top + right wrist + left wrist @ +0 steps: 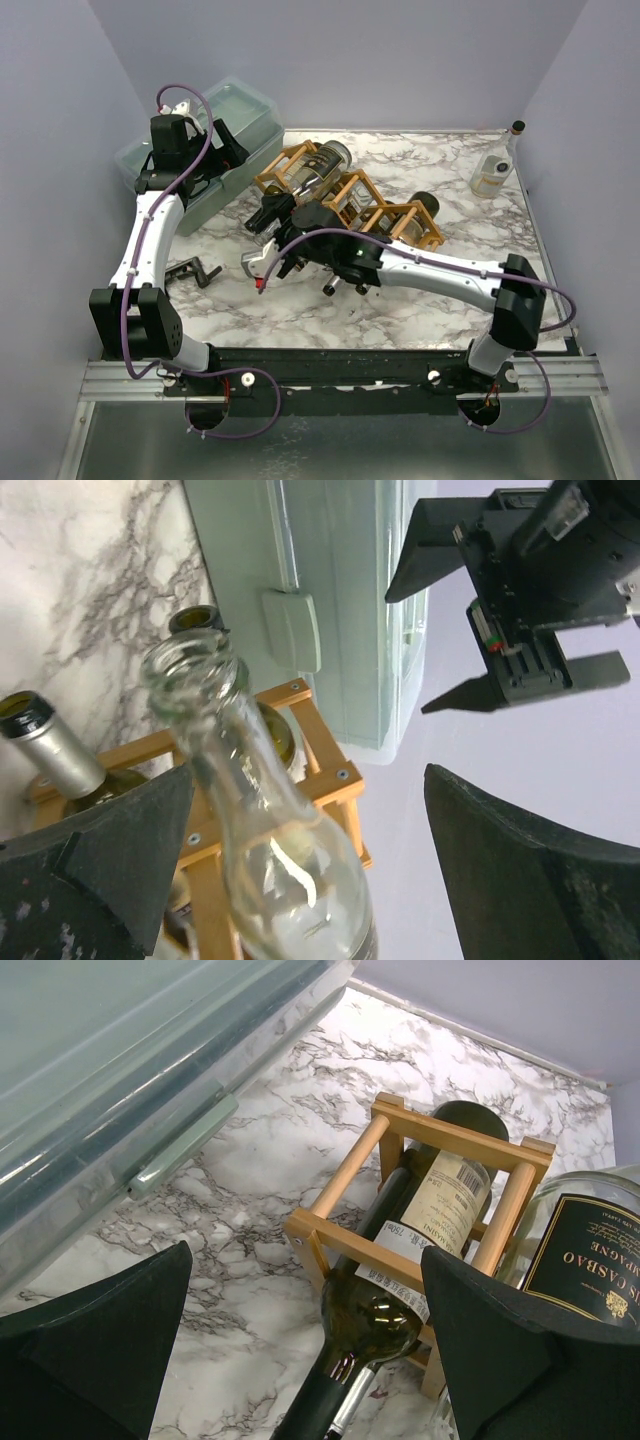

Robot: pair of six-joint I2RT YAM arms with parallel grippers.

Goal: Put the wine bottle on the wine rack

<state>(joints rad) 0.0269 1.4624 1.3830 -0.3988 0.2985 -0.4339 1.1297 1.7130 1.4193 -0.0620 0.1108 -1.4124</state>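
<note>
Nearby, lidded bin (252, 110) beside wine rack (350, 188), small bottle (492, 172) in corner.

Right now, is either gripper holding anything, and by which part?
Nothing is held. The right gripper stands wide open astride the neck of the clear bottle, not clamping it; the left gripper is open and empty.

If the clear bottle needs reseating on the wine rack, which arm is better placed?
Right, probably. The right pincer, open, straddles the neck of the clear bottle at the wine rack, so it could grip directly. The left pincer, also open, hangs beside the plastic bin, touching nothing.
</note>
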